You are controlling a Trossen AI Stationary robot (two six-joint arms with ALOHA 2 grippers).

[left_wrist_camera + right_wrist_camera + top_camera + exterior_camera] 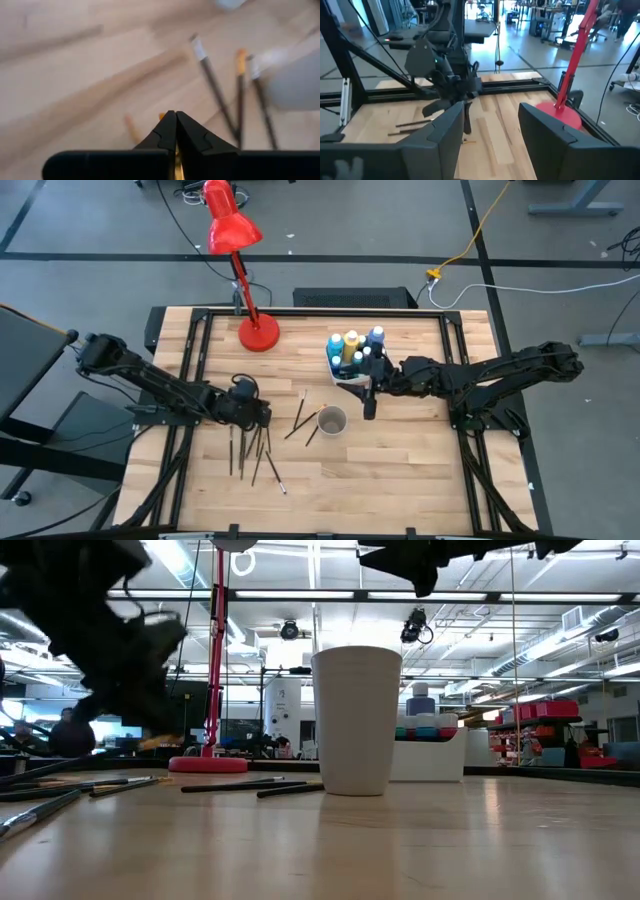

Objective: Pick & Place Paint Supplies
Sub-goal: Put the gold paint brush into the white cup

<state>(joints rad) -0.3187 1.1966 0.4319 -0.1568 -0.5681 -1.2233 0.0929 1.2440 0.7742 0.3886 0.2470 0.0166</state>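
Left end effector (262, 416) low, clamping a brush (176, 161) | right end effector (368, 402) raised, agape.

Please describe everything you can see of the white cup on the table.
The white cup is a plain, smooth, slightly tapered tumbler, wider at the rim, and looks like plastic or paper. It stands upright on the wooden table, near its middle, and the high view shows nothing inside it. Nothing grips it. A few thin brushes lie flat just beside its base; whether they touch it cannot be told. The white box of paint bottles sits farther back, apart from it.
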